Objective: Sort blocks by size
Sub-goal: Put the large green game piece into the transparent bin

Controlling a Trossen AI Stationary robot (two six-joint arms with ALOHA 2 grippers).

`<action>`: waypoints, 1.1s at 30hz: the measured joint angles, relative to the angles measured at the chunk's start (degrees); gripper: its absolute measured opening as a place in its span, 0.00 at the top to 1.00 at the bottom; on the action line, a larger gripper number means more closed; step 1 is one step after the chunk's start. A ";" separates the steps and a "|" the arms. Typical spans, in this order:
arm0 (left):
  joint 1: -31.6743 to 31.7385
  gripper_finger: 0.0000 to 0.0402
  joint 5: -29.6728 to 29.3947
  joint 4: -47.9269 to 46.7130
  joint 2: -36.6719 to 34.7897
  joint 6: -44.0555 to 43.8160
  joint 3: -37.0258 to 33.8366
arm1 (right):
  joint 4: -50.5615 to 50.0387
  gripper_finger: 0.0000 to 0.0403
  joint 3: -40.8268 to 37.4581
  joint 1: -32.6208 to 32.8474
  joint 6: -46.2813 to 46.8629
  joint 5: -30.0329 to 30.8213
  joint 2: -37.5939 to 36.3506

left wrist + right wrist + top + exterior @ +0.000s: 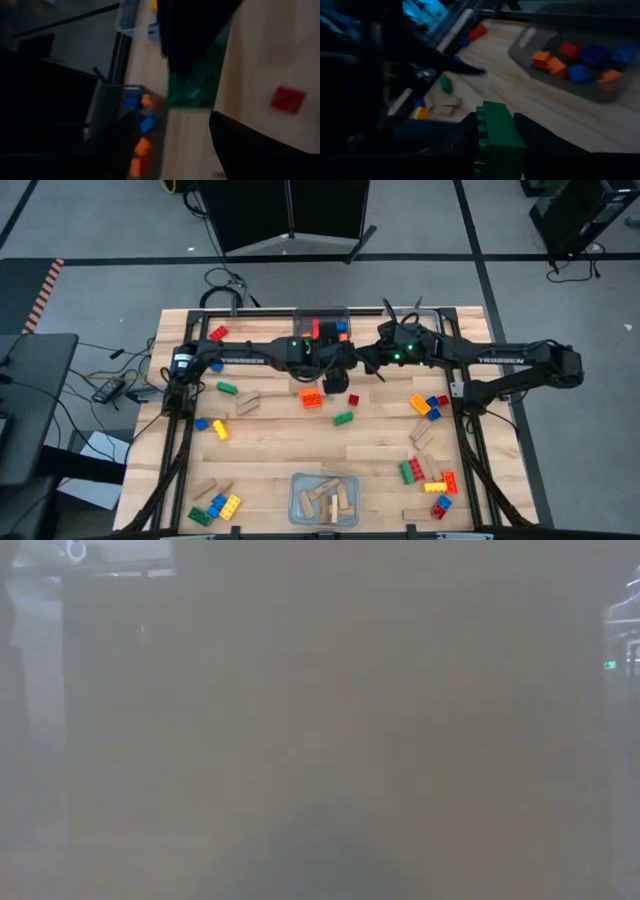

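The right hand point(495, 150) grips a green block point(500, 137) near the clear bin point(322, 322) at the far edge of the table point(280, 435). That bin holds orange, red and blue blocks point(580, 60). The left hand point(340, 380) hangs open just in front of the bin. More blocks lie along both side edges. The middle of the table has room to move.

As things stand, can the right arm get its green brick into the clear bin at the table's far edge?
Probably yes: the right gripper holds the green brick, with bare table up to the clear bin; the left gripper nearby might crowd it.
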 joint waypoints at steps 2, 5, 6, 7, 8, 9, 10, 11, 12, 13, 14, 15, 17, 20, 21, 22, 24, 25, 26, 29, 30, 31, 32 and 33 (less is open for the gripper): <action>0.29 0.35 -1.58 -0.67 0.00 2.88 0.00 | -0.75 0.70 -0.08 -1.52 0.00 -0.23 0.09; 0.62 0.34 -6.06 -3.77 -0.04 5.52 0.07 | -1.84 0.70 -0.08 -4.09 -0.01 -0.29 -0.23; 0.89 0.34 -7.04 -4.49 -0.04 5.09 0.07 | -2.34 0.70 -0.08 -4.88 0.00 -0.27 -0.27; 1.19 0.34 -7.09 -5.64 -0.04 4.18 0.07 | -2.78 0.70 -0.08 -5.67 0.00 -0.21 -0.38; 1.64 0.34 -5.90 -6.97 -0.04 4.01 0.07 | -3.57 0.70 -0.08 -6.52 0.00 -0.10 -0.62; 2.29 0.34 -2.98 -8.08 -0.28 3.91 0.07 | -4.21 0.70 -0.08 -7.29 0.00 0.26 -1.02; 3.14 0.34 1.31 -8.62 -0.74 3.76 -0.16 | -4.75 0.70 -0.08 -8.10 -0.02 0.67 -1.43; 4.14 0.34 5.75 -8.43 -1.14 3.33 -0.53 | -5.55 0.70 -0.08 -8.86 -0.02 1.36 -1.83; 5.34 0.34 10.55 -7.72 -1.96 2.59 -1.24 | -6.48 0.70 -0.08 -9.71 -0.03 2.14 -2.31; 6.63 0.34 15.01 -7.17 -2.87 2.22 -2.38 | -7.82 0.70 -0.08 -10.62 -0.02 2.96 -2.83; 7.98 0.34 18.00 -6.62 -3.68 1.62 -3.74 | -9.05 0.70 -0.08 -11.26 -0.01 3.87 -3.33; 9.34 0.34 19.88 -5.64 -4.60 0.88 -5.23 | -10.16 0.70 0.04 -11.99 0.00 4.81 -3.89; 11.78 0.34 20.76 -4.06 -6.67 -0.15 -8.74 | -16.26 0.70 1.69 -13.28 -0.01 7.69 -4.61; 14.87 0.34 20.82 1.02 -11.21 -0.88 -14.82 | -27.76 0.70 5.81 -14.42 -0.03 14.64 -4.53; 15.64 0.34 20.84 2.95 -13.15 -0.88 -17.27 | -31.65 0.70 7.17 -14.75 -0.02 16.97 -4.23; 16.24 0.34 20.95 5.14 -15.28 -0.95 -19.85 | -34.83 0.70 8.61 -15.15 0.00 18.69 -3.93; 17.36 0.34 21.03 10.06 -19.42 -1.01 -25.34 | -40.81 0.70 10.80 -16.21 0.00 21.46 -3.09; 17.95 0.34 21.05 12.55 -21.72 -1.03 -28.20 | -43.03 0.70 11.58 -16.72 0.01 22.39 -2.63; 18.48 0.34 21.04 14.62 -24.00 -1.16 -30.89 | -44.31 0.70 12.22 -17.33 0.02 23.22 -2.00; 20.18 0.34 21.05 21.84 -30.95 -2.16 -38.48 | -46.01 0.70 12.45 -19.38 0.03 24.03 0.38; 20.69 0.34 21.01 23.40 -33.00 -2.47 -40.73 | -45.94 0.70 12.45 -19.99 0.07 24.07 1.54; 21.28 0.34 21.01 25.07 -34.90 -2.86 -42.81 | -45.85 0.70 12.45 -20.66 0.17 24.14 2.84; 21.87 0.34 20.99 26.66 -36.73 -2.98 -44.72 | -45.67 0.70 12.45 -21.18 0.15 24.36 4.19; 22.45 0.34 20.95 27.59 -38.38 -3.16 -46.43 | -45.03 0.70 12.45 -21.56 0.11 24.94 5.70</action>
